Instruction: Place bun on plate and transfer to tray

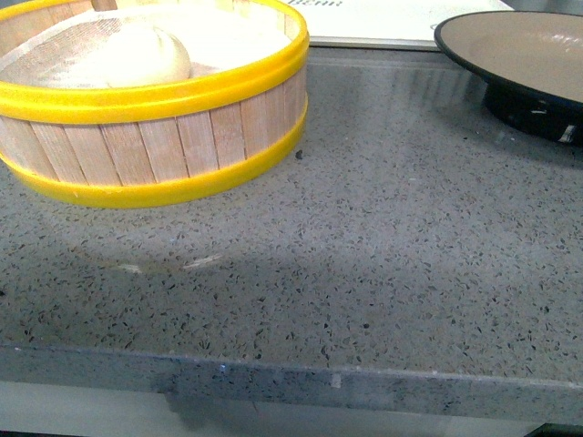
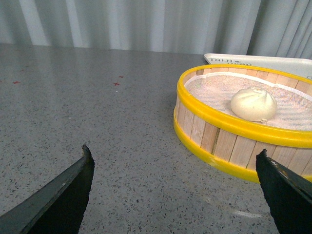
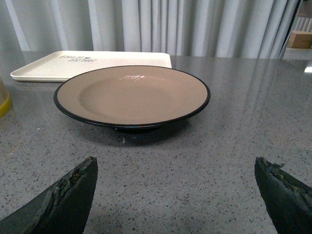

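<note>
Grey speckled stone forms the counter (image 1: 364,273) under everything. At its far side lies the white tray (image 3: 44,68), empty in the part that shows, with a line of grey lettering near one end that is too blurred to read. The yellow-rimmed wooden steamer basket (image 1: 164,146) stands to the left and the plate (image 3: 131,92), glossy black outside and tan inside, stands bare to the right, just in front of the tray. The bun (image 2: 253,104) sits inside the basket on a white mesh liner, apart from the wall. The front view shows neither arm. Only the wrist views do: the left gripper (image 2: 175,151) is spread wide and holds nothing, its dark fingers above the counter short of the basket, and the right gripper (image 3: 175,161) is likewise wide apart and unladen, facing the plate without touching it.
</note>
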Available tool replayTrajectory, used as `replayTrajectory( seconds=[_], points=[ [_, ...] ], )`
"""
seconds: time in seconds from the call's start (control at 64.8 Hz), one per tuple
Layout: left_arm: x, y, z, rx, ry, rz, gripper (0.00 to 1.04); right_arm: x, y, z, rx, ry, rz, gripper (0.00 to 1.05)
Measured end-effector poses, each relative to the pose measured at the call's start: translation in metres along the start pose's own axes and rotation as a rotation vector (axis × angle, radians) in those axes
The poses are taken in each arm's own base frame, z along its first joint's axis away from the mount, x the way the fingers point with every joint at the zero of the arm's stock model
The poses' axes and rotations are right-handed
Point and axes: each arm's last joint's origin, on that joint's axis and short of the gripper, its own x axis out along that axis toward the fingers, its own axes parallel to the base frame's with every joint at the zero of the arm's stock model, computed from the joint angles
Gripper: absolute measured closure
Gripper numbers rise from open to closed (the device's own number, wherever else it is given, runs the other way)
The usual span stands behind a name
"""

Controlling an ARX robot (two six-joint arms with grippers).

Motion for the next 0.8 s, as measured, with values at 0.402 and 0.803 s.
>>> replayTrajectory(
  seconds=[0.402,0.803],
  points=[
    [0.003,0.001,-0.003,0.006,0.302,0.068,0.07,0.0,0.0,0.0,0.0,0.0,0.0,0.09],
    [0.037,0.007,0.086,-0.072,0.271,0.06,0.07,0.0,0.0,0.0,0.002,-0.001,0.0,0.09]
  ],
)
